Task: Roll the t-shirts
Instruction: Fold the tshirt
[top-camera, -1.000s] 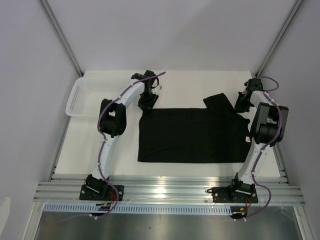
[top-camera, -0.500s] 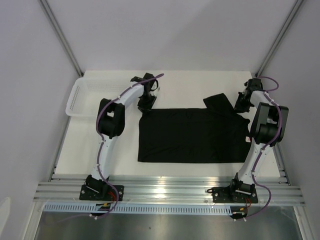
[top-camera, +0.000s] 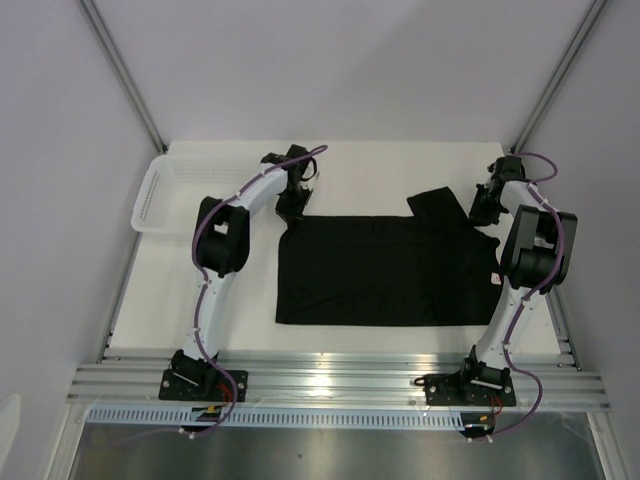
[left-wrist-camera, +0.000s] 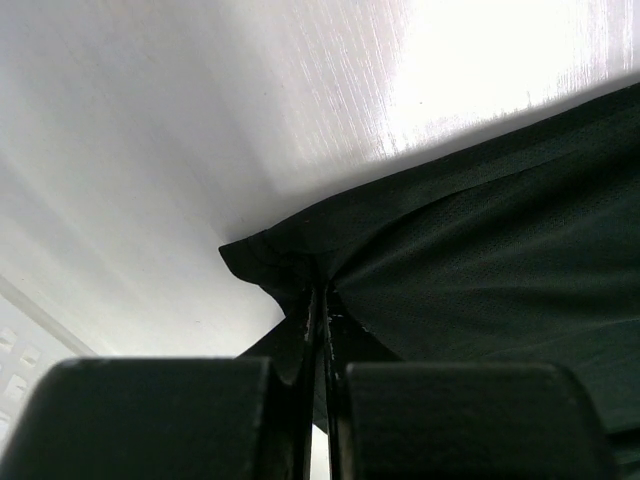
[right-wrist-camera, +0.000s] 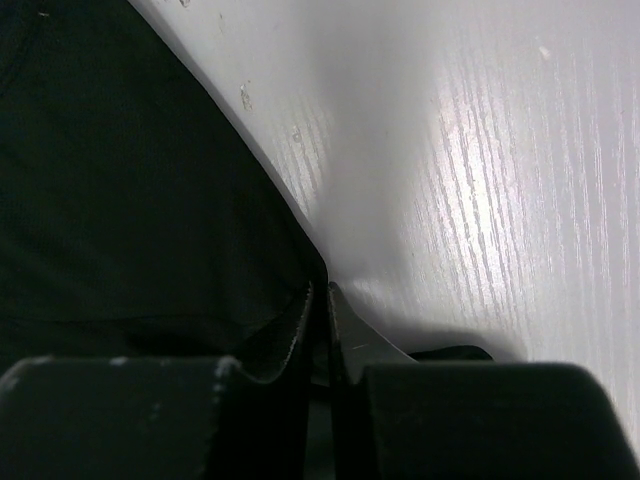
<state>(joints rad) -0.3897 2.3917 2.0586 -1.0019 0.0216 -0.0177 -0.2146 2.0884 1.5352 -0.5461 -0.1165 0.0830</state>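
**Both grippers at the far corners of the spread shirt**

A white table (top-camera: 380, 170) is sitting between pale lilac walls (top-camera: 350, 70), with the two arms reaching over it from the near edge. The black t-shirt (top-camera: 385, 275) is lying spread flat across the middle and right of the table. One sleeve is folding over itself at the far right, and a small pale tag (top-camera: 495, 279) is showing at the right edge.

The left gripper (top-camera: 290, 212) is working at the shirt's far-left corner. In the left wrist view its fingers (left-wrist-camera: 160, 420) are pressing together on that corner, and the cloth is puckering into ridges where it enters them.

The right gripper (top-camera: 481, 214) is sitting at the far-right corner, beside the folded sleeve. In the right wrist view its jaws are standing drawn almost together, with only a thin slit between them. The shirt's edge is running straight into their tips. They appear to be nipping that edge, though the dark, close view is leaving the hold less than certain.

A white mesh basket (top-camera: 158, 195) is resting at the table's far-left edge, well apart from the shirt.
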